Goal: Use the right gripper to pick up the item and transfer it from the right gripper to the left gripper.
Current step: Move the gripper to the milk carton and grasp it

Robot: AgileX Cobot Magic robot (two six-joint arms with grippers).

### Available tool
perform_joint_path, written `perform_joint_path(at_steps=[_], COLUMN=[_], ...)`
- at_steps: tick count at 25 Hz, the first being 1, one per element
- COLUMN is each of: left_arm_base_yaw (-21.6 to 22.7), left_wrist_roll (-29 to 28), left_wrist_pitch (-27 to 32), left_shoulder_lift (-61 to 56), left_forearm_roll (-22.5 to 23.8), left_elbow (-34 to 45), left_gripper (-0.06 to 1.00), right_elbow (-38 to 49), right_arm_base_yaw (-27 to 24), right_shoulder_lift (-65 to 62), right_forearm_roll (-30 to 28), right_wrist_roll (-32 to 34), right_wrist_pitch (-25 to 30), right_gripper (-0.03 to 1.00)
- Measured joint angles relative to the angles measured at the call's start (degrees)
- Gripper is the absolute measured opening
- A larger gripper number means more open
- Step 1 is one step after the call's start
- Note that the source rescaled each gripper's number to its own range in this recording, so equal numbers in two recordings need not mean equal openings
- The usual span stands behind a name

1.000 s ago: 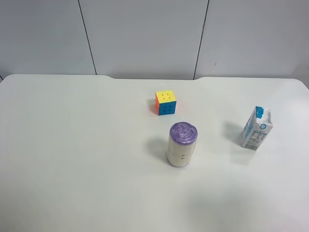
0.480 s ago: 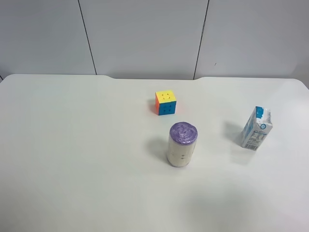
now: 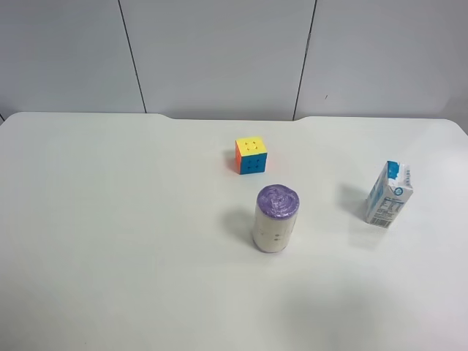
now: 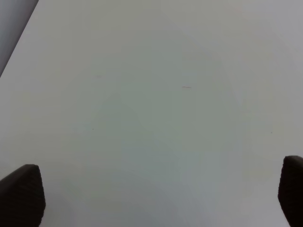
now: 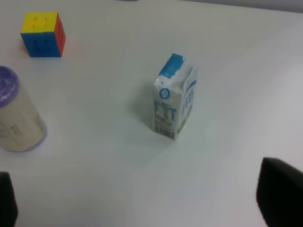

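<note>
On the table (image 3: 110, 219), toward the high view's right side, upright: carton (image 3: 389, 194), well apart from cylinder (image 3: 276, 218) and cube (image 3: 251, 155). Not yet gripped, so nothing done; pick-up and handover both left, by my reading. Right gripper (image 5: 142, 201) spread wide, empty, hanging above and short of carton, with carton ahead of the gap between its fingers (image 5: 279, 189) and well apart from them. Left gripper (image 4: 156, 191) likewise spread, empty, over bare table, no carton in its view. Neither arm visible from the high camera
</note>
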Motion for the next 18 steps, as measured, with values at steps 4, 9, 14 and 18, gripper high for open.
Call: perform_joint_path(at_steps=[4,9,14,18], left_arm_base_yaw=[0.00,0.00,0.00,0.00], left_wrist_roll=[0.00,0.00,0.00,0.00], left_wrist_pitch=[0.00,0.00,0.00,0.00], left_shoulder_lift=[0.00,0.00,0.00,0.00], left_forearm_roll=[0.00,0.00,0.00,0.00], left_elbow=[0.00,0.00,0.00,0.00], left_gripper=[1.00,1.00,1.00,1.00], right_elbow=[0.00,0.00,-0.77,-4.98], right_arm_base_yaw=[0.00,0.00,0.00,0.00], right_shoulder_lift=[0.00,0.00,1.68,11.33], right_forearm_roll=[0.00,-0.21,-0.71,-3.88], right_wrist_roll=[0.05,0.37,3.40,10.35], right_wrist_pitch=[0.00,0.00,0.94,1.83], right_gripper=[1.00,1.00,1.00,1.00])
